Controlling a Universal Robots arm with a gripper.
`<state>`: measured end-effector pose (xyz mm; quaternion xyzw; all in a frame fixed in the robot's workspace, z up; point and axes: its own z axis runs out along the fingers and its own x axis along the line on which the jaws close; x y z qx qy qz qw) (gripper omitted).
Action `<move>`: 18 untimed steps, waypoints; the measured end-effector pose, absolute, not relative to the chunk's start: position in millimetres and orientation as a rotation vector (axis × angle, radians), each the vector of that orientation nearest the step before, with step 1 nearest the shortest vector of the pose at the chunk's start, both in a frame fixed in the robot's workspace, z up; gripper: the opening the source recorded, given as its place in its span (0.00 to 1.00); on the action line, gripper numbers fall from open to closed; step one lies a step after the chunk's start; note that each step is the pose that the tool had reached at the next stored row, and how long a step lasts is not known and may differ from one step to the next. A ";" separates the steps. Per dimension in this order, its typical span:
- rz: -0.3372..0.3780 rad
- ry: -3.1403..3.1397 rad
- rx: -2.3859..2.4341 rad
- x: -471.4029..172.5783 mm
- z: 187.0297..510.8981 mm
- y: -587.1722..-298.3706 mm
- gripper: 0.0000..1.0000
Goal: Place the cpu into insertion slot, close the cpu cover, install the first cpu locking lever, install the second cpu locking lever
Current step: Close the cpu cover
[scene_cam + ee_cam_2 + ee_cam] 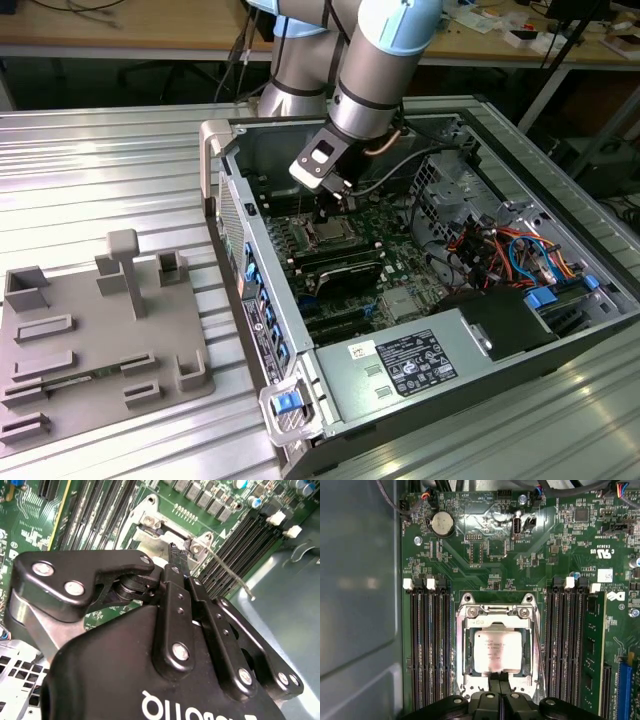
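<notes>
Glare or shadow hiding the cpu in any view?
First wrist view: cpu evenly lit, soft sheen on the cpu cover, no washout. Second wrist view: the black gripper blocks most of the cover; pale reflections on the grey case panel. Exterior view: bright streaks on the ribbed table; motherboard dimmer.

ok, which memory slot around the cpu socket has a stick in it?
The one farthest from the cpu, beside the blue connector: a green memory module stands in it; the other slots are bare black.
</notes>
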<state>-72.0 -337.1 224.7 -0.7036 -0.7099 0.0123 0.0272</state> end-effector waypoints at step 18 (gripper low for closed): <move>0.038 -2.195 -2.172 -76.4 208.8 -337.1 0.11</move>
